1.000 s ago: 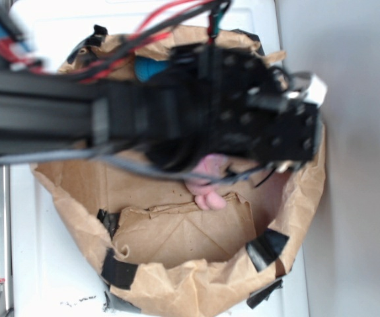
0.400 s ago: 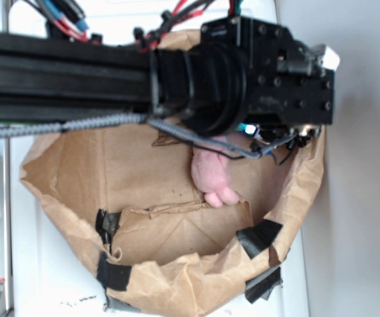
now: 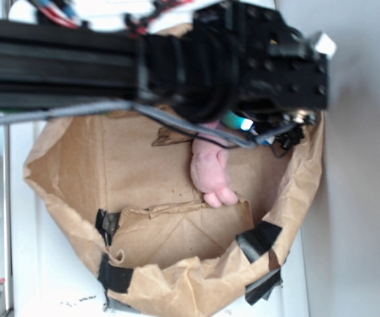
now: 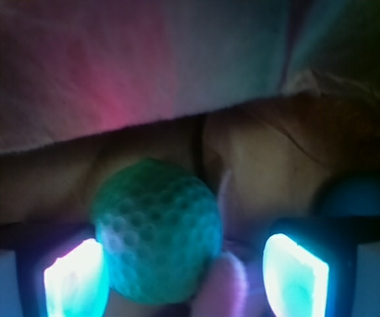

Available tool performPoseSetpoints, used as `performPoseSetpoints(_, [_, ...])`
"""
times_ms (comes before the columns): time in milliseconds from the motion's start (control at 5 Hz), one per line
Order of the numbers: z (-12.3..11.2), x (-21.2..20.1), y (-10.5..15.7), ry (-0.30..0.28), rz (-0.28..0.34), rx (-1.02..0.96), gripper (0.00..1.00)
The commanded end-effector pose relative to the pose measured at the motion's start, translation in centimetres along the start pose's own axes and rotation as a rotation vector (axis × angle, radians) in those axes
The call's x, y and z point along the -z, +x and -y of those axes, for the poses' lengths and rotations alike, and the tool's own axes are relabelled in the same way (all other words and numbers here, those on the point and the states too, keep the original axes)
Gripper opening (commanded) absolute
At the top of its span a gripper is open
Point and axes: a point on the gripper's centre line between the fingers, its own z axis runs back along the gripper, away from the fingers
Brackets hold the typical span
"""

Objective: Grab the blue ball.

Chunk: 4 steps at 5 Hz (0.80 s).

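Note:
In the wrist view the blue ball (image 4: 361,195) shows only as a dark blue curve at the right edge, behind and outside my right finger (image 4: 294,276). A green dimpled ball (image 4: 155,230) sits between my two lit fingers, close to the left finger (image 4: 74,281). My gripper (image 4: 183,277) is open and holds nothing. A bit of the pink bunny (image 4: 224,287) lies under the green ball. In the exterior view the arm hides both balls. The gripper (image 3: 242,123) is low inside the paper bag (image 3: 143,172), above the pink bunny (image 3: 209,168).
The brown paper bag's crumpled rim (image 3: 196,287), patched with black tape (image 3: 259,239), rings the work area. Its wall (image 4: 176,59) hangs close in front of the gripper. A grey wall (image 3: 361,198) stands to the right.
The arm has swung upward in the exterior view and now covers the spot where the blue ball showed. The pink bunny is more uncovered. The gripper's lit fingertip now shows under the arm.

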Motion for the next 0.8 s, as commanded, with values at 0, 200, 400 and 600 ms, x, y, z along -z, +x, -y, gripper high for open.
performPoseSetpoints(0, [-1.4, -1.7, 2.0, -0.041, 0.039, -0.063, 1.0])
performPoseSetpoints(200, [-1.4, -1.7, 2.0, -0.041, 0.039, -0.063, 1.0])
performPoseSetpoints(400, [-1.4, -1.7, 2.0, -0.041, 0.039, -0.063, 1.0])
performPoseSetpoints(600, [-3.9, -3.5, 0.2, -0.09, 0.001, 0.006, 1.0])
